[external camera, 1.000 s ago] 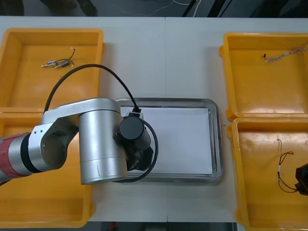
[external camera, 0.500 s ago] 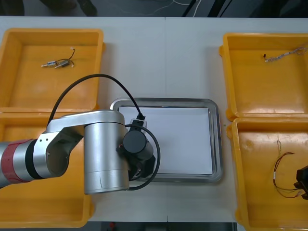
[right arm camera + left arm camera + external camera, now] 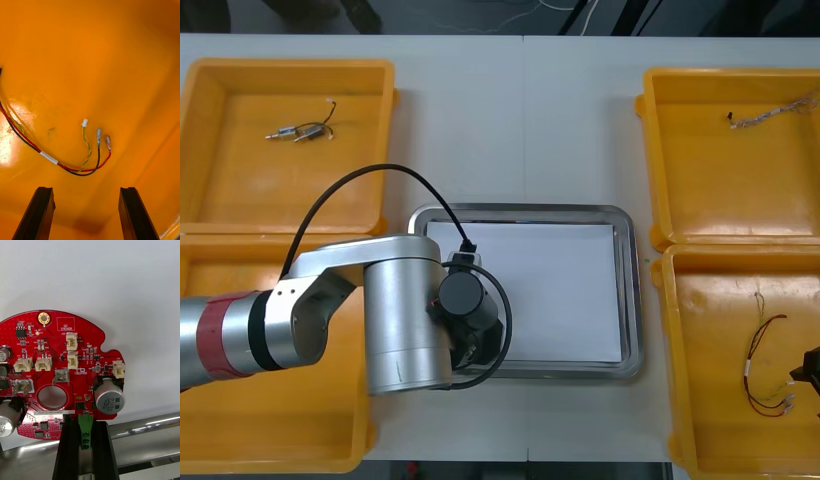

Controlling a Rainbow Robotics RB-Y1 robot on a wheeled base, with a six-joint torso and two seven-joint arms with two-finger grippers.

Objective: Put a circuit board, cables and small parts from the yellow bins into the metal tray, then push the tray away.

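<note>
The metal tray (image 3: pixel 632 300), white inside, lies at the centre of the table (image 3: pixel 520 130); the left arm (image 3: pixel 395 315) reaches in from 8 o'clock, its wrist over the tray's 7 o'clock corner. The 10 o'clock yellow bin (image 3: pixel 240 180) holds small metal parts (image 3: pixel 295 131) and the 2 o'clock yellow bin (image 3: pixel 720 190) a twisted cable (image 3: pixel 770 113). In the 4 o'clock yellow bin (image 3: pixel 710 340) a red and black cable (image 3: pixel 762 375) lies just at 9 o'clock of the right gripper (image 3: pixel 810 372).
</note>
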